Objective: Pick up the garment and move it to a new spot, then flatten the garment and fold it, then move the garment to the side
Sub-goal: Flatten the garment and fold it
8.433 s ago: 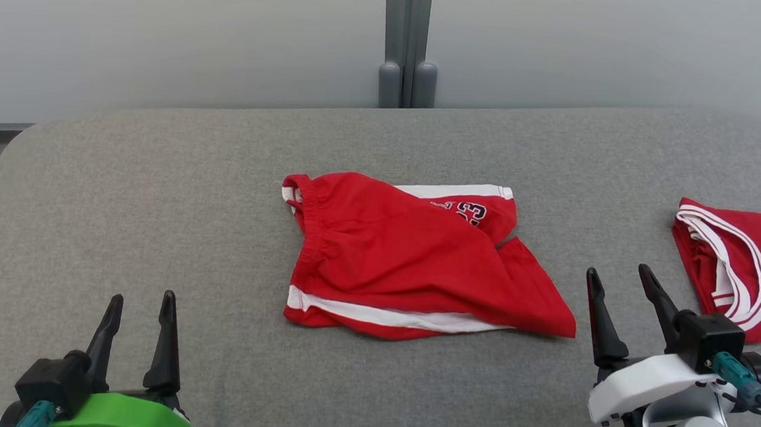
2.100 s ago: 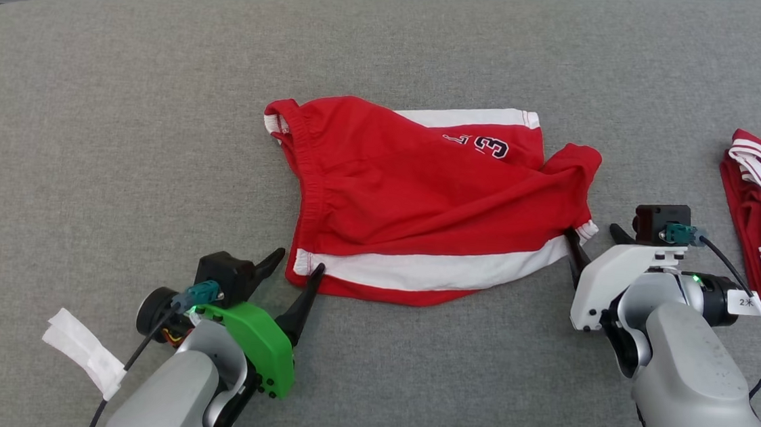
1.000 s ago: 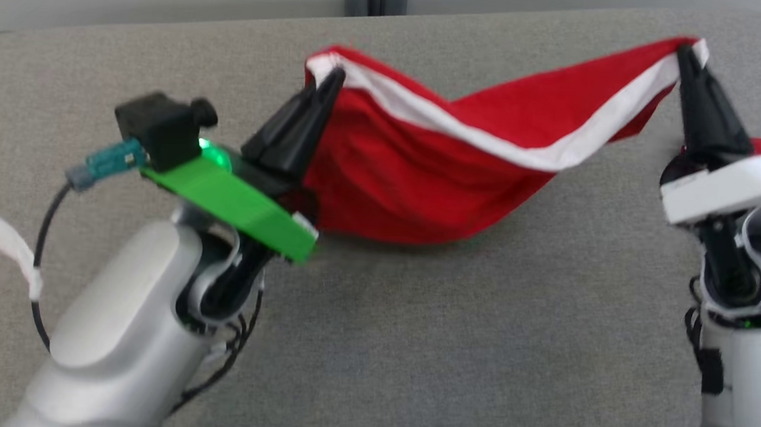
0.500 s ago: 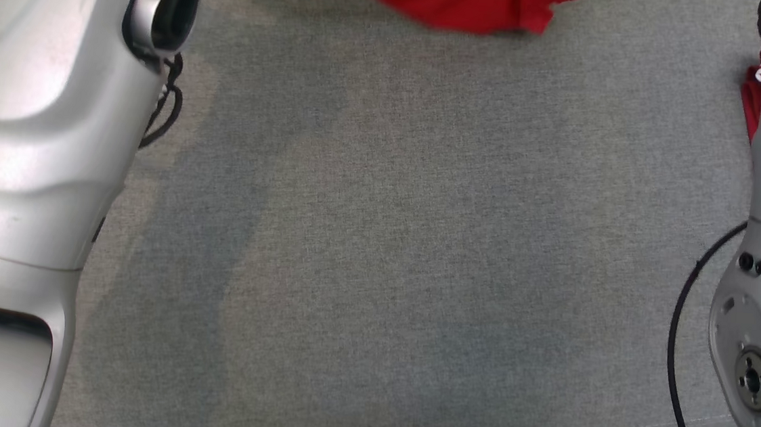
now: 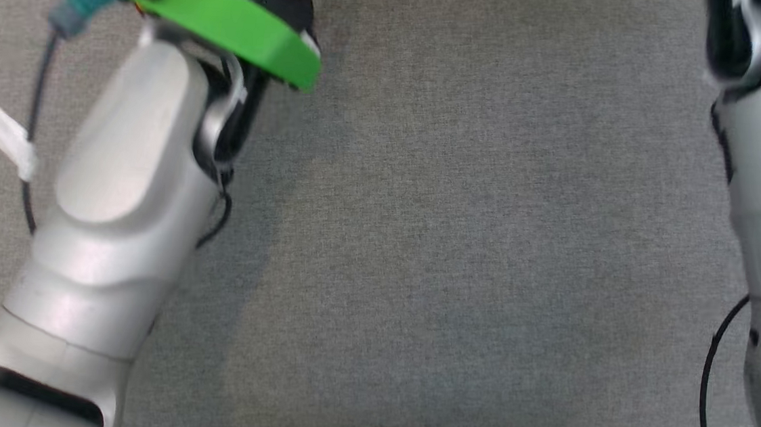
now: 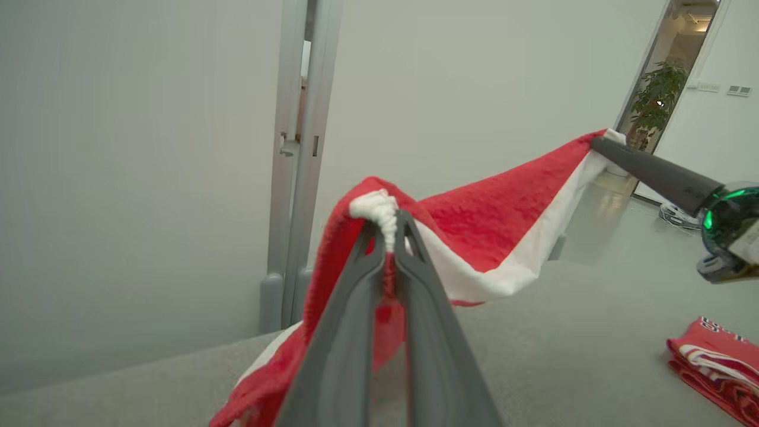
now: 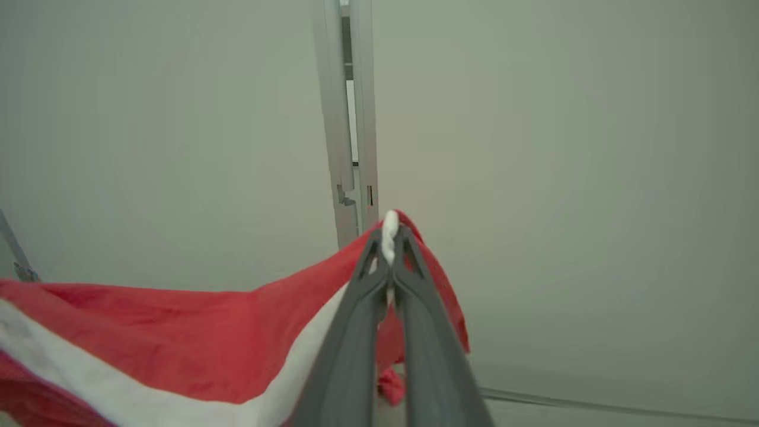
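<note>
We held the red garment (image 6: 492,219) by its white hem (image 6: 522,267), left gripper (image 6: 390,228) and right gripper (image 7: 390,236) both clenched on it — a thin pinch the sagging weight could pull free.

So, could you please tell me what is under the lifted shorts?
Under the shorts, held up between the left gripper and right gripper, the grey table shows. Where their lower part hangs down, the cloth hides the table.

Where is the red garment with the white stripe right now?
In the left wrist view the red white-striped cloth garment hangs above the grey padded table, pinched between the left pincer and right pincer.
</note>
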`<state>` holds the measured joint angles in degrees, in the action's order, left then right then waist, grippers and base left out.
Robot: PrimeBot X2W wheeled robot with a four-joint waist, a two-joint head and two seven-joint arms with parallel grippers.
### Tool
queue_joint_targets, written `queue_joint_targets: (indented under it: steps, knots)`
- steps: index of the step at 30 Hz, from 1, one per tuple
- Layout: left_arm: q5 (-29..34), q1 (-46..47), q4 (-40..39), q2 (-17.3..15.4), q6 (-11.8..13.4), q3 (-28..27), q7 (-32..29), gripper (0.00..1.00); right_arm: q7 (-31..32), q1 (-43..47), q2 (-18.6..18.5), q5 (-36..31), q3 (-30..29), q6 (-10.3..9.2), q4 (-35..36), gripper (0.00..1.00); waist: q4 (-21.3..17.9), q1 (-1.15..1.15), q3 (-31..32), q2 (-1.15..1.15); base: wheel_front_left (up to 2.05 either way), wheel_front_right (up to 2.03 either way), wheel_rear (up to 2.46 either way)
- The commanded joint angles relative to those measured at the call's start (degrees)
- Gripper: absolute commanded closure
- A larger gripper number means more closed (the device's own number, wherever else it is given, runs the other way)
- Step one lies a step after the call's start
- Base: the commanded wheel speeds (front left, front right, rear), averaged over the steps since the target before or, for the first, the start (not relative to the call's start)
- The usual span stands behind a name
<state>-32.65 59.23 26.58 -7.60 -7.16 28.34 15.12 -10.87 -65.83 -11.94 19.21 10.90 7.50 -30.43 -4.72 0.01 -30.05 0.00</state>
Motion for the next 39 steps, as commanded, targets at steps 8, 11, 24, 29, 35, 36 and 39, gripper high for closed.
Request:
queue_joint_targets:
  steps: [8,11,24,29,35,36,39]
  knots:
    - [-4.66,-16.74,-5.61,-7.01,-0.3,9.62,-0.02,1.0,10.89,23.45,-4.17,7.31,-2.9,-0.02,7.72,1.0,0.01,-0.01,5.07,0.0,0.0,0.0,0.0]
    - [-5.86,-22.72,-6.98,-8.87,-0.31,9.91,-0.02,1.0,16.52,31.47,-4.15,5.99,-6.03,-0.03,13.12,1.0,-0.74,-0.01,7.95,0.0,0.0,0.0,0.0]
    - [-8.1,-40.84,-8.23,-13.42,0.26,12.78,-1.0,1.0,41.97,60.37,5.07,0.07,-15.69,-0.03,40.65,1.0,-1.91,-0.01,18.17,0.0,0.0,0.0,0.0]
    - [-9.24,-47.17,-11.54,-15.69,1.82,14.07,-3.75,1.0,49.71,69.37,8.29,0.85,-17.16,-0.03,47.48,1.0,-2.62,-0.01,20.61,0.0,0.0,0.0,0.0]
    - [-10.17,-52.93,-18.61,-18.87,4.11,15.32,-6.96,1.0,59.53,76.7,8.96,1.48,-18.25,-0.03,55.01,1.0,-2.56,-0.01,21.68,0.0,0.0,0.0,0.0]
    - [-10.6,-53.67,-19.9,-19.0,4.53,15.12,-7.09,1.0,60.09,76.85,8.96,1.57,-18.81,-0.03,56.04,1.0,-2.45,-0.01,21.8,0.0,0.0,0.0,0.0]
    - [-12.1,-55.09,-23.4,-19.17,5.3,14.61,-7.36,1.0,59.96,75.56,9.0,0.02,-20.12,-0.03,57.92,1.0,-1.81,-0.01,21.79,0.0,0.0,0.0,0.0]
